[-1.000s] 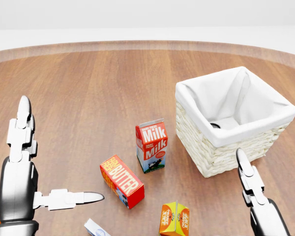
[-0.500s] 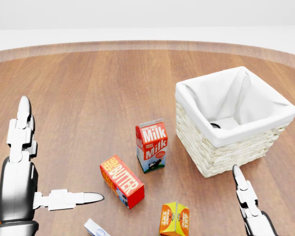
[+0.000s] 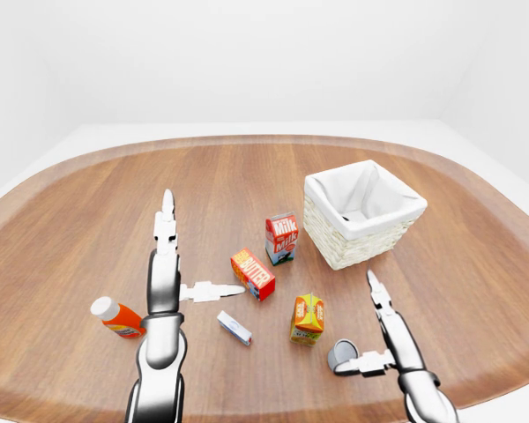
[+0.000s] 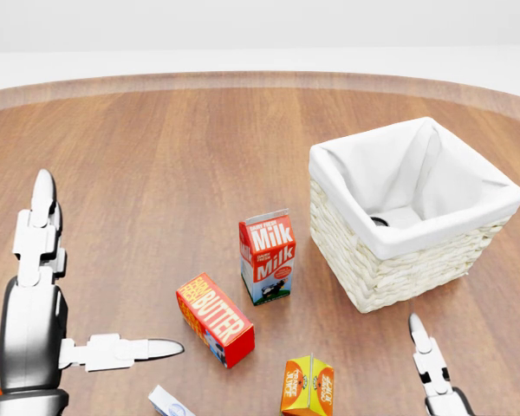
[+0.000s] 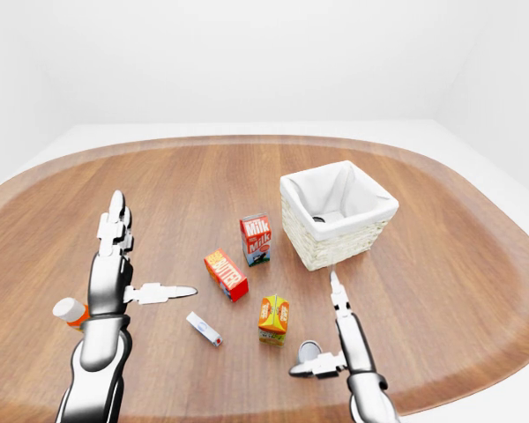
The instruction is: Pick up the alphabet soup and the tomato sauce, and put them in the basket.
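A small can (image 3: 341,354) stands upright on the wooden table (image 3: 88,220), grey end up; its label is hidden. My right hand (image 3: 353,322) is open, its thumb tip right beside the can and its long fingers (image 3: 376,295) pointing up the view toward the white-lined wicker basket (image 3: 406,222). A dark round edge (image 4: 380,221) shows low inside the basket; I cannot tell what it is. My left hand (image 3: 203,247) is open and empty at the left, fingers upright, thumb toward the butter box.
A milk carton (image 4: 267,256) stands left of the basket. A butter box (image 4: 214,319), an orange juice carton (image 3: 307,318) and a small white-blue box (image 3: 234,328) lie between my hands. An orange bottle (image 3: 116,318) lies left of my left arm.
My right hand has sunk toward the bottom of the head view, away from the basket wall. The left hand and the objects have not moved.
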You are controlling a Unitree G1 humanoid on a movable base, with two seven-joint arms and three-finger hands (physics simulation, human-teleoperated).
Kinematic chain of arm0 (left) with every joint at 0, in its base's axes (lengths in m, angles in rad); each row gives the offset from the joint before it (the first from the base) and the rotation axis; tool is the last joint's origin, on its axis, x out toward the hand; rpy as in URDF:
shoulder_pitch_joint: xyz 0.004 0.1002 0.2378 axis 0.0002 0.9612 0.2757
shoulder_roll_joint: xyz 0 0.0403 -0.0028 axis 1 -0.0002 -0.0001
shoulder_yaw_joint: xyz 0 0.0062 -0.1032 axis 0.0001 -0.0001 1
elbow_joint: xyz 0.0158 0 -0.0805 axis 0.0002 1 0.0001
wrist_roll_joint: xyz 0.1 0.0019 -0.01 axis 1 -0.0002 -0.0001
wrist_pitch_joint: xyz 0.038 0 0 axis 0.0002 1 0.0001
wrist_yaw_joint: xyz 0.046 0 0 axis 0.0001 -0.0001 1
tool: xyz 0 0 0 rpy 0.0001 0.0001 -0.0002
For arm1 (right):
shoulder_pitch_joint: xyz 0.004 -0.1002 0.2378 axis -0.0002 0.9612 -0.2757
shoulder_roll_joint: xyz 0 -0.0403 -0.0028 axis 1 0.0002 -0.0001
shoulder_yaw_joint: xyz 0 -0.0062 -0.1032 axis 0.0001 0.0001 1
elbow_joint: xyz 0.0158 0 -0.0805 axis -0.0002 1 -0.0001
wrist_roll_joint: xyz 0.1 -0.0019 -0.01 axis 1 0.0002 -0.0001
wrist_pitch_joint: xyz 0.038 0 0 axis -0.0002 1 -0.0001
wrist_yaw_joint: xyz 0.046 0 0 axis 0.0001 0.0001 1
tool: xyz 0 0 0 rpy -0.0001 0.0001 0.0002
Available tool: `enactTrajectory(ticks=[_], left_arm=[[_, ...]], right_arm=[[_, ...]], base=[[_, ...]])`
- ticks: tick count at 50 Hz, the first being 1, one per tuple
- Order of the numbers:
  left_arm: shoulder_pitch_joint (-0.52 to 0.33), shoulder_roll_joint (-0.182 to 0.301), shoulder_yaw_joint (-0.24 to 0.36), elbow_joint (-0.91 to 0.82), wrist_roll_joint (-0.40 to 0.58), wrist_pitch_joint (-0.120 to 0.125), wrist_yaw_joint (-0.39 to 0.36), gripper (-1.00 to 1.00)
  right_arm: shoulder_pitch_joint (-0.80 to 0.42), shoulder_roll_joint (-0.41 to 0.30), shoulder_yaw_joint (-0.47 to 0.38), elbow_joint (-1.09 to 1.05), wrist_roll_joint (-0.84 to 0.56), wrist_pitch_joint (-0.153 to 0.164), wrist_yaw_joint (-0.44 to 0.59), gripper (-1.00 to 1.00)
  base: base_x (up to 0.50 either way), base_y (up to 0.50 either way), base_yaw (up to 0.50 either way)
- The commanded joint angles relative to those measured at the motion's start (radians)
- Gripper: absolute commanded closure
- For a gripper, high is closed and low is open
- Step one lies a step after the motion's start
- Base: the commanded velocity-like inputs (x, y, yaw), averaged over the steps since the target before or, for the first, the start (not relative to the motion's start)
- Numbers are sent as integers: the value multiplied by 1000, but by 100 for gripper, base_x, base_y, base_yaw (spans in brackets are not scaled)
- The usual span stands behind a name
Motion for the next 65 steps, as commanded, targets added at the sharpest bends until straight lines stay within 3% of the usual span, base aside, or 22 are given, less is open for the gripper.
enactTrajectory(ticks=[1, 12, 14, 43, 47, 50, 65], left_arm=[[2, 0, 0, -9, 0, 0, -2, -100], [-2, 1, 4, 0, -4, 0, 0, -100], [0, 0, 1, -4, 0, 0, 0, -100], [2, 1, 1, -5, 0, 0, -2, -100], [3, 0, 0, -8, 1, 0, -2, -100], [3, 0, 0, -6, 1, 0, -1, -100], [3, 0, 0, -6, 1, 0, -1, -100]], right_arm=[[-2, -4, 6, 29, -30, 0, -22, -100], [-7, -8, 18, 35, -52, 0, -39, -100], [-20, -7, 36, 120, -110, 0, -88, -100], [4, -40, 91, 116, -136, 0, -143, -100], [-20, -47, 85, 225, -189, 0, -213, -100], [9, -46, 99, 126, -148, 0, -157, -100], [-1, -52, 112, 159, -173, 0, -184, -100]], base=[[0, 0, 0], [0, 0, 0], [0, 0, 0], [0, 0, 0], [0, 0, 0], [0, 0, 0], [0, 0, 0]])
